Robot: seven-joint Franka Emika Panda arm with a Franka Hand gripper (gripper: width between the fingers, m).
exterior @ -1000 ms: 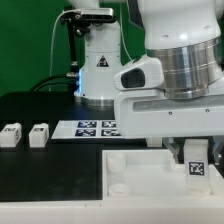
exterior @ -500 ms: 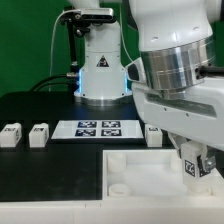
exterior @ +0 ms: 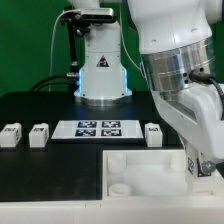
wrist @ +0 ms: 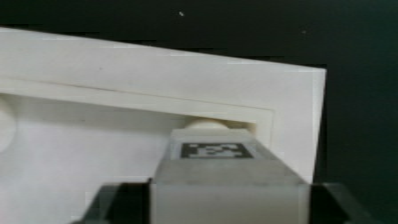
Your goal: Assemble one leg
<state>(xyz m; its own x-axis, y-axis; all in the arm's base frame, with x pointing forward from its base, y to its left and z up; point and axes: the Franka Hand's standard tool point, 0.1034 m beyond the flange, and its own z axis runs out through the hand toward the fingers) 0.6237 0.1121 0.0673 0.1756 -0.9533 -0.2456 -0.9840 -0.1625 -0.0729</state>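
**Leg at the panel corner, being screwed in**

The pincer (wrist: 217, 205) looks closed on 1 small white plastic leg block (wrist: 217, 152), which is clamped between its fingers with the black-and-white marker facing the wrist camera. The block's end sits at a corner of the large white square panel (exterior: 140, 165). Screwing it tight there seems to be left. 3 like blocks (exterior: 38, 133) wait on the black counter (exterior: 45, 172).

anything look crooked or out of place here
Nothing stands out. The leg sits straight in the gripper at the panel corner; three spare legs lie flat beside the marker board.
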